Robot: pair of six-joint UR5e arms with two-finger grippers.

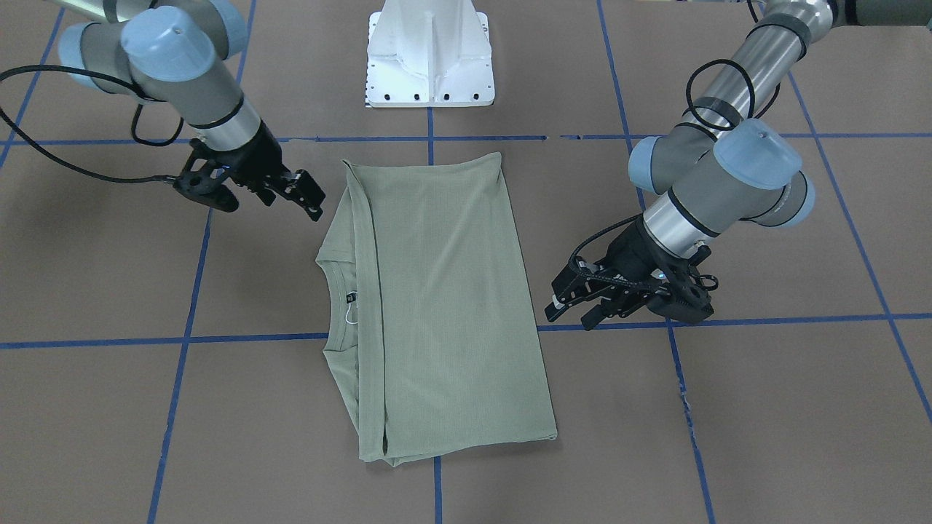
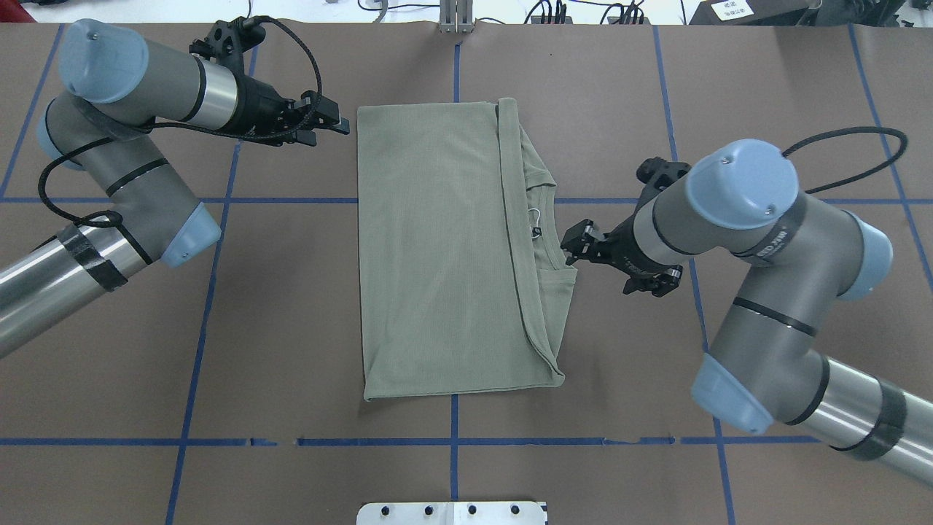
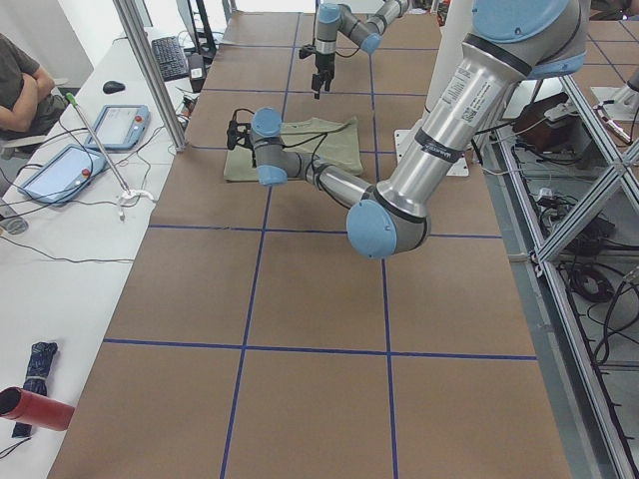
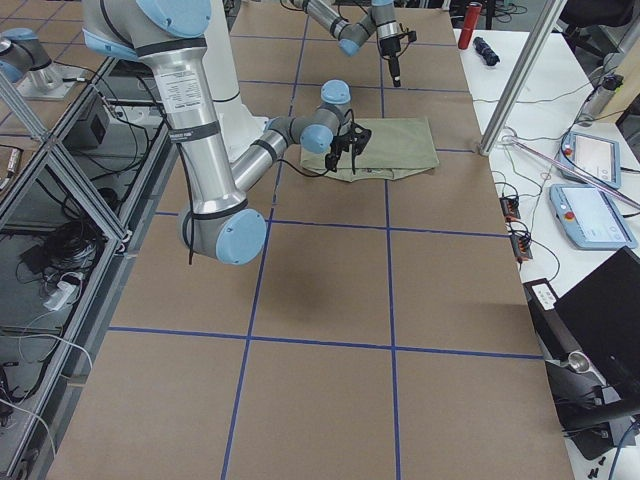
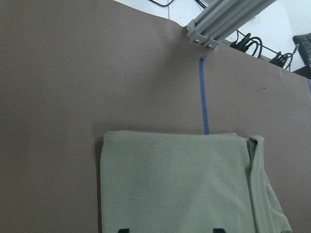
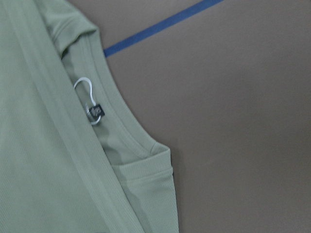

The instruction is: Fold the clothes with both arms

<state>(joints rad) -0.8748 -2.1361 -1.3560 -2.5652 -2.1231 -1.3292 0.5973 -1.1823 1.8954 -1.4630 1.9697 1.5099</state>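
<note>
The sage-green clothes (image 2: 437, 248) lie flat at the table's centre as one long folded rectangle (image 1: 451, 291). The round collar with its black neck label (image 6: 95, 112) pokes out on the robot's right side. My left gripper (image 2: 328, 130) hovers open just off the shirt's far left corner; its wrist view shows that corner (image 5: 175, 184) and two fingertips (image 5: 124, 229) spread apart at the bottom edge. My right gripper (image 2: 594, 261) hangs open beside the collar, holding nothing. The front view shows the left gripper (image 1: 575, 314) and the right gripper (image 1: 314, 202) both off the cloth.
The white pedestal base (image 1: 429, 58) stands at the robot's edge. Blue tape lines (image 2: 454, 65) cross the brown table. A side bench with tablets (image 3: 115, 125), a metal post (image 3: 150, 70) and a seated person (image 3: 20, 90) lies beyond the far edge.
</note>
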